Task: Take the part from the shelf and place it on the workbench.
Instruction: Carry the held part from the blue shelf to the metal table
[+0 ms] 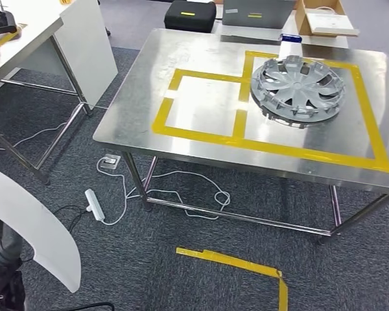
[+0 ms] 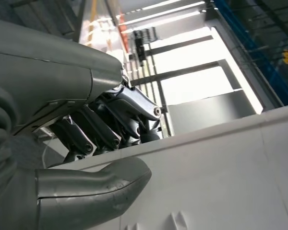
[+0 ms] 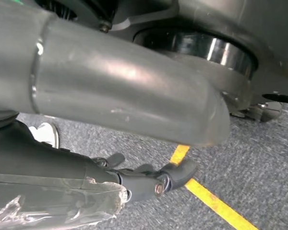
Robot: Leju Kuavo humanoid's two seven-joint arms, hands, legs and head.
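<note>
A large white curved part [image 1: 35, 227] sits at the lower left of the head view, close to my body. My left hand [image 2: 99, 143] grips its edge, thumb on one face of the white part [image 2: 215, 177] and dark fingers [image 2: 110, 129] curled over the other. The steel workbench [image 1: 207, 58] stands ahead, marked with yellow tape rectangles. A silver hubcap [image 1: 297, 87] lies in its large right rectangle. My right hand [image 3: 117, 96] hangs over the grey carpet with its fingers [image 3: 153, 179] stretched out and nothing in them.
A white table [image 1: 31, 39] stands to the left. Behind the bench are a black case [image 1: 190, 14] and a cardboard box [image 1: 325, 16]. A power strip [image 1: 94, 204] and cables lie on the carpet under the bench's near left corner. Yellow floor tape [image 1: 231, 259] runs in front.
</note>
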